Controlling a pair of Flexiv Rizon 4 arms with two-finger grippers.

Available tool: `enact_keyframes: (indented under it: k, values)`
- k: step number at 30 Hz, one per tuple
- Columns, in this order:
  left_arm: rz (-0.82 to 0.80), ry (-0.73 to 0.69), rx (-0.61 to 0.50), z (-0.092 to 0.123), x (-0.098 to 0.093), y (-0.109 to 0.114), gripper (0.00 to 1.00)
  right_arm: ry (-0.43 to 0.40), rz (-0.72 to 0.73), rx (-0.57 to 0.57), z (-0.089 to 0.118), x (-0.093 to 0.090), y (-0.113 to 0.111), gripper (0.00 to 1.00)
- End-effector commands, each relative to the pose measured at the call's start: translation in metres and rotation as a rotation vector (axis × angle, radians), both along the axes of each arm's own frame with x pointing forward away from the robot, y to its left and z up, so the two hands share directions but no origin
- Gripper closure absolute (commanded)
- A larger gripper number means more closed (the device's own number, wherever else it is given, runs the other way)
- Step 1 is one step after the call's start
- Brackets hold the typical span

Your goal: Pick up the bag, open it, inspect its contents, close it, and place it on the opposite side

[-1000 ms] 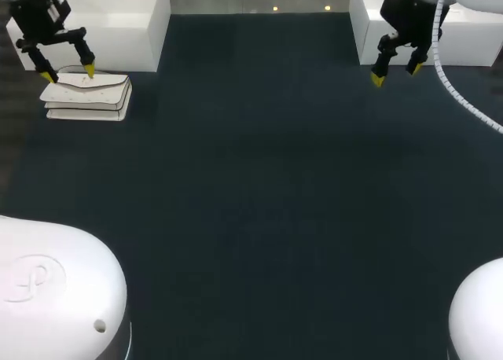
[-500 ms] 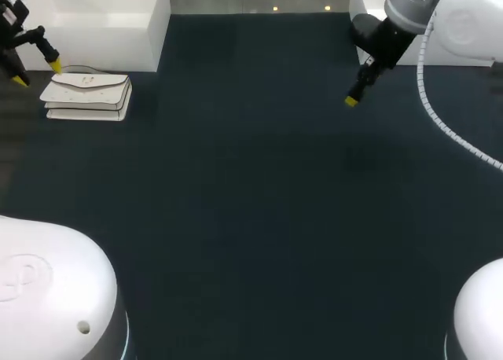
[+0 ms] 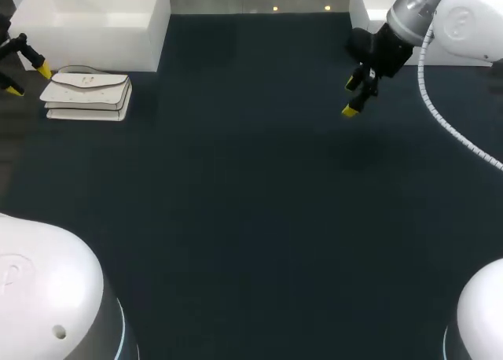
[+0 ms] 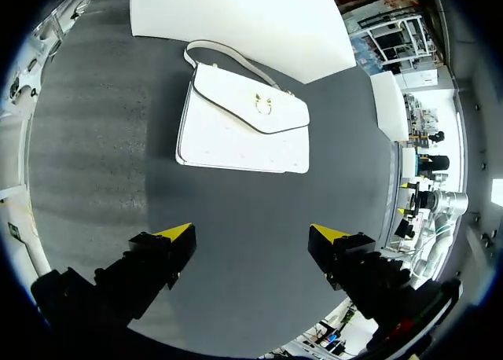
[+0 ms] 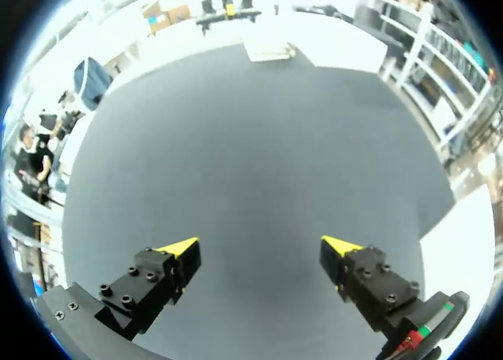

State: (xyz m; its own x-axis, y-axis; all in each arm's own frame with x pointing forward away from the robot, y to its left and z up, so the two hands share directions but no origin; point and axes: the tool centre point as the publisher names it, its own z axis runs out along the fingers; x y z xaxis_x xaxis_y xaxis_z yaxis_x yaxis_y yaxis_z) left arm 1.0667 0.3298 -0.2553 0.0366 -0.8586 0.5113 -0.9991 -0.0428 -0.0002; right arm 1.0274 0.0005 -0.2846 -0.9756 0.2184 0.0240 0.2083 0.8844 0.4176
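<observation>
**One white bag (image 3: 86,95), far left; both grippers empty**

The bag lies flat at the table's far left, just ahead of the left gripper (image 4: 253,234), whose jaws gape wide and hold nothing. It looks light and soft-sided, and its smooth skin is probably slippery. The thin strap (image 4: 228,55) at its far edge or the body's long edges seem the best places to take hold. The right gripper (image 3: 350,97) hovers far right, also open and empty. Count: one bag, one strap, one gold clasp (image 4: 263,103), two grippers.

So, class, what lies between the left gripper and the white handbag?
Only bare dark table surface. In the left wrist view the open left gripper hangs short of the white handbag, and nothing else lies in the stretch between them.
</observation>
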Motion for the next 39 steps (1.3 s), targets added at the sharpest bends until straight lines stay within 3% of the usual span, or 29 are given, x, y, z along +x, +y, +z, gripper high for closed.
enact_keyframes:
  k: [1,8,12,26,31,39]
  values:
    - [-0.007,0.007,-0.179,-0.008,0.013,0.01,0.0,0.016,0.047,0.013,-0.008,0.01,0.006,0.0]
    - [-0.004,-0.006,-0.239,-0.018,0.024,0.019,0.0,-0.023,0.075,0.049,-0.016,0.014,0.012,0.0]
    - [-0.025,-0.034,-0.261,-0.022,0.029,0.024,0.0,-0.003,0.081,0.053,-0.02,0.015,0.012,0.0]
    - [-0.025,-0.034,-0.261,-0.022,0.029,0.024,0.0,-0.022,0.11,0.052,-0.02,0.015,0.015,0.0]
    - [-0.016,-0.049,-0.34,-0.03,0.046,0.034,0.0,-0.082,0.162,0.069,-0.03,0.018,0.029,0.0]
    - [-0.014,-0.036,-0.434,-0.036,0.073,0.053,0.0,-0.101,0.202,0.126,-0.048,0.027,0.038,0.0]
